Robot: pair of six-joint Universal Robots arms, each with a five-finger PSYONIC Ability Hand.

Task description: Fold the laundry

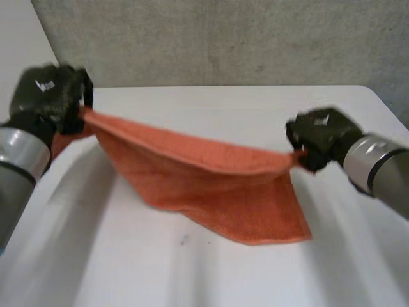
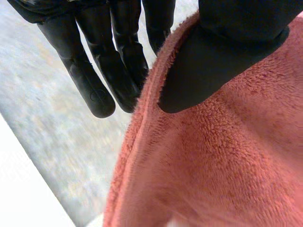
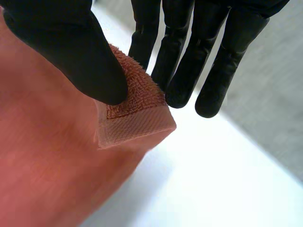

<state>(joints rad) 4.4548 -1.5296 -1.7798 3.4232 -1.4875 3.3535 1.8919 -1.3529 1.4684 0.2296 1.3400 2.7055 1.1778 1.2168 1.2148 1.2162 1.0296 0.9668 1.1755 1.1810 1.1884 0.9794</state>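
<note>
Left hand (image 1: 51, 96): hangs raised over the rear left of the white desk (image 1: 192, 275), grips one end of the orange towel (image 1: 211, 185). Left wrist view: clamps the towel's hemmed edge between thumb and straight fingers (image 2: 94, 80). Thumb presses on the near face, fingers lie behind the hem, tips just past it. No slack visible at the pinch.

Middle: towel spans hand to hand, off the desk along its top edge. Sags in a shallow curve there. Drops below as a wedge, lowest corner toward the right. Can't tell whether that corner touches the desk.

Right hand (image 1: 319, 137): hangs over the desk's right side, lower than the left, grips the towel's other end. Right wrist view: pins the stitched corner with the thumb against straight fingers (image 3: 189, 61). Corner tip pokes out just beyond the thumb, fingers behind the cloth.
</note>
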